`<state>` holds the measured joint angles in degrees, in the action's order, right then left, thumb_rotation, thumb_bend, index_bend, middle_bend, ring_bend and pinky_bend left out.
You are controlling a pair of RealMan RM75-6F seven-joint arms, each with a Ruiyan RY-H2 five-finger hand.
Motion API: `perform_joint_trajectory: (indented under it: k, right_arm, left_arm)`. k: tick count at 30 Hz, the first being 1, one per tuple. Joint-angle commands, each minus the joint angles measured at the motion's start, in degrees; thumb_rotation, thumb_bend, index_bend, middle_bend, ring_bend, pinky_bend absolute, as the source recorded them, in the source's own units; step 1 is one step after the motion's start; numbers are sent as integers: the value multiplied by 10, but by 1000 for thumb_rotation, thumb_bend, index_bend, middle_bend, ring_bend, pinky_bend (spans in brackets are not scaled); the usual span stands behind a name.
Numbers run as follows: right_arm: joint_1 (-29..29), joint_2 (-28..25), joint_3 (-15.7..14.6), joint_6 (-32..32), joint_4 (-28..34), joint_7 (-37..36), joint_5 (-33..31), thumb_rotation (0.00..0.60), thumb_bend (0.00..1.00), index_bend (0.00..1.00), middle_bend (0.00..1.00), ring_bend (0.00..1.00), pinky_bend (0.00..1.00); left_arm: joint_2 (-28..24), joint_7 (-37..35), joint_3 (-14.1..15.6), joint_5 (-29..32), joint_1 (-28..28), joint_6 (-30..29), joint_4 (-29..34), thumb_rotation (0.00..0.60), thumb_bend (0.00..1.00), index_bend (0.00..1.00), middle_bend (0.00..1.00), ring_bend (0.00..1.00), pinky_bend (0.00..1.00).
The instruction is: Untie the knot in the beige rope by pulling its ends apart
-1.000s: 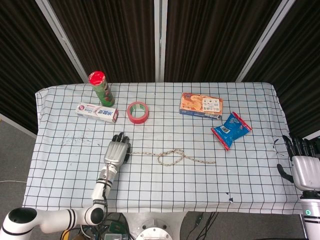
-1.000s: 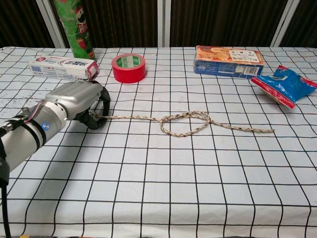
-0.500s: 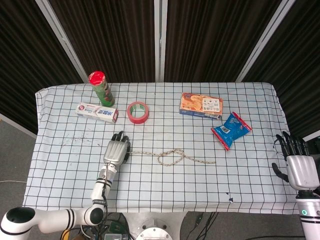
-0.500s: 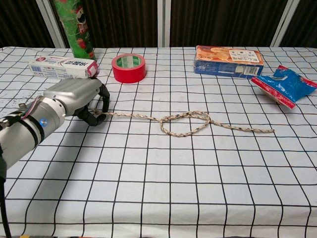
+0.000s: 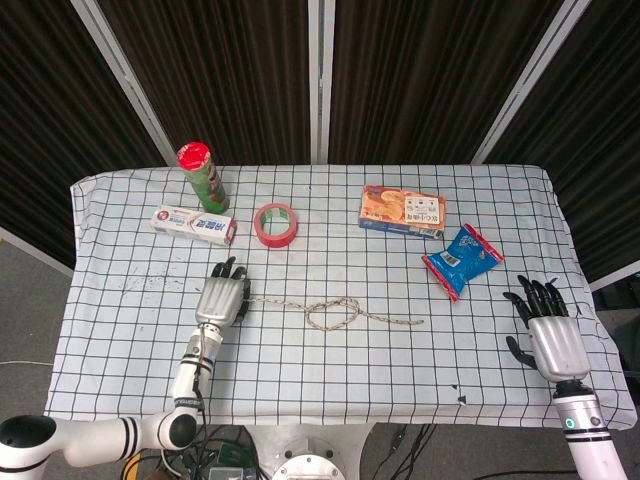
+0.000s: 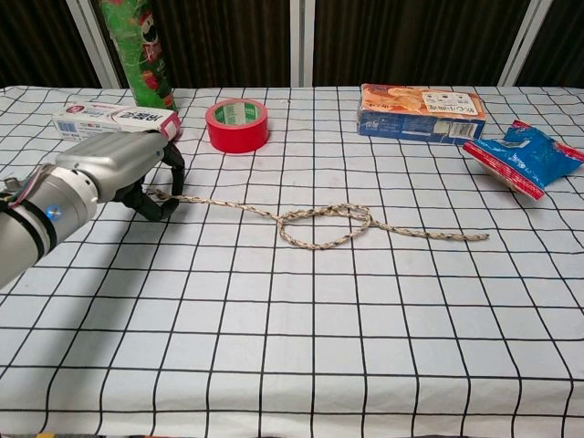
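The beige rope (image 5: 335, 312) (image 6: 324, 225) lies across the middle of the checked table with a loose loop knot (image 5: 330, 315) (image 6: 324, 228) near its centre. My left hand (image 5: 222, 297) (image 6: 114, 173) grips the rope's left end, its fingers curled around it. The rope's right end (image 5: 415, 322) (image 6: 479, 237) lies free on the cloth. My right hand (image 5: 548, 335) is over the table's right edge with fingers spread, holding nothing, well right of that free end. It does not show in the chest view.
At the back stand a green can with a red lid (image 5: 203, 176), a toothpaste box (image 5: 193, 224), a red tape roll (image 5: 276, 224) and a biscuit box (image 5: 402, 211). A blue snack bag (image 5: 461, 260) lies between the rope's right end and my right hand.
My left hand has pulled the rope's left end leftward, dragging the whole rope and knot left. My right hand has moved from off the table's right side inward over its edge.
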<state>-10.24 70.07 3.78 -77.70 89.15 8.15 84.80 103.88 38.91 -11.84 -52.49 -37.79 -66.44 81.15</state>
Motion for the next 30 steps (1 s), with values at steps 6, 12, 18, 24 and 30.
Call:
perform_joint_trajectory:
  k: [6, 12, 18, 24, 30]
  right_arm:
    - [-26, 39, 0, 52, -12, -14, -21, 600, 254, 219, 4, 0, 0]
    - [-47, 66, 7, 82, -20, -27, -31, 600, 255, 253, 10, 0, 0]
    - [-64, 90, 9, 105, -39, -28, -42, 600, 256, 294, 18, 0, 0]
    - [-79, 116, 16, 115, -56, -24, -49, 600, 258, 312, 19, 0, 0]
    - [-91, 145, 17, 128, -86, -39, -53, 600, 261, 330, 19, 0, 0]
  left_arm:
    - [-5, -5, 2, 1, 2, 1, 4, 600, 469, 606, 223, 31, 124]
    - [-9, -1, 7, 0, 0, 5, 5, 600, 469, 606, 223, 31, 122]
    - [-9, 2, 9, 4, -2, 9, 7, 600, 468, 606, 224, 31, 117]
    - [-8, 0, 8, 6, -2, 7, 8, 600, 469, 606, 223, 31, 117]
    - [-10, -4, 8, 6, -2, 7, 10, 600, 469, 605, 224, 31, 117]
